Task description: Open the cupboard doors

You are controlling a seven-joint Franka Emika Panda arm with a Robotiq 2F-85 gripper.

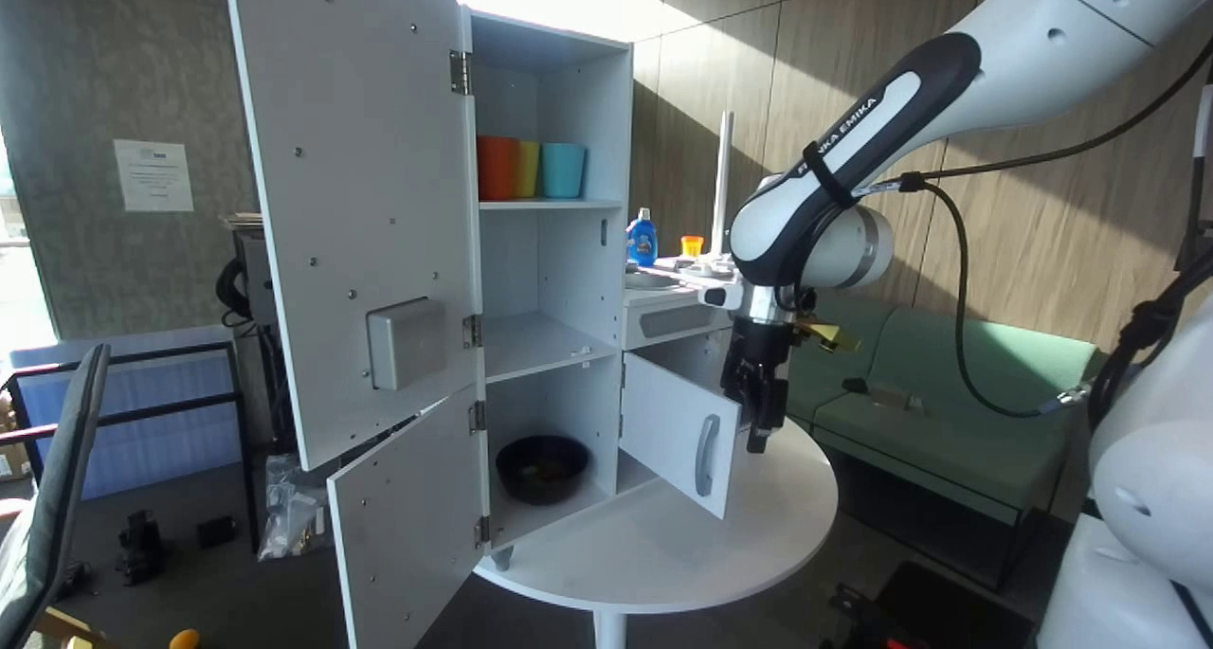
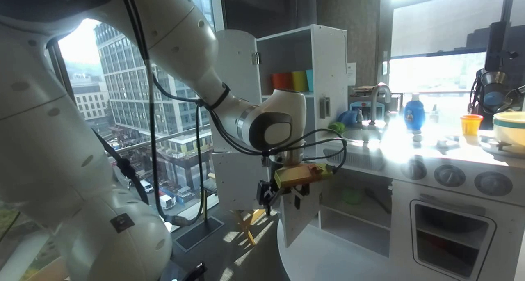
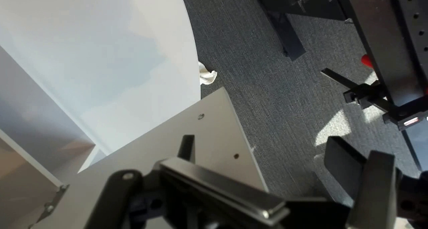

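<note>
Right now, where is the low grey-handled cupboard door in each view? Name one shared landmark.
In an exterior view: grey-handled cupboard door, lower half, right of centre.
In an exterior view: door, low, just right of centre.
Wrist view: door, lower left to centre, partly behind fingers.
Shared landmark: white round table.

Tall door (image 1: 360,204) open, upper left; lower door (image 1: 417,526) open, bottom left. Cups (image 1: 527,169) upper center, bowl (image 1: 542,467) lower center. Small door (image 1: 671,429) open right of center, gripper (image 1: 755,422) alongside.
</note>
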